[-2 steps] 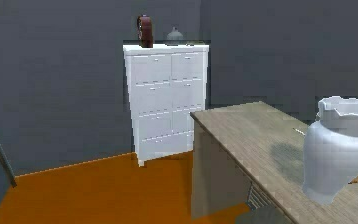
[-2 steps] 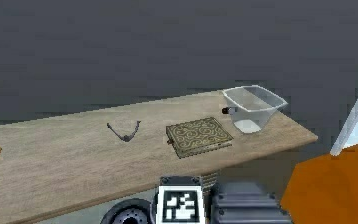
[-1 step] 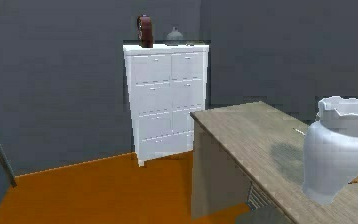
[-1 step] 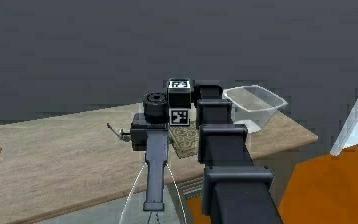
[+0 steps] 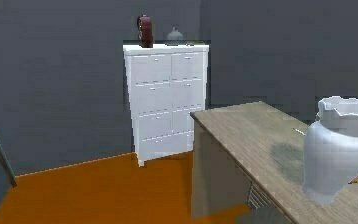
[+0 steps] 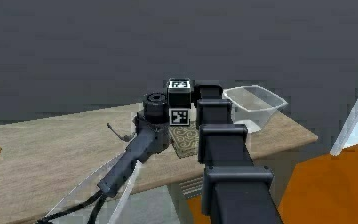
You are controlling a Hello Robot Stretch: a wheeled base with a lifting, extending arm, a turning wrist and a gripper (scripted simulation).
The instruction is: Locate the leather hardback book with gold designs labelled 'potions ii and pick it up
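The book, perhaps the patterned thing (image 6: pixel 186 143) on the table (image 6: pixel 47 150) by the jaws, could be pushed off the near edge by a skewed grasp; the jaws' state cannot be told.

Claw (image 6: pixel 125 133), clear bin (image 6: pixel 255 104), wooden tabletop (image 6: pixel 52 150)

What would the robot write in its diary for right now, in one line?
tool: by table | holding: cannot tell | tub: on table, by arm | vase: on table | dresser: ahead
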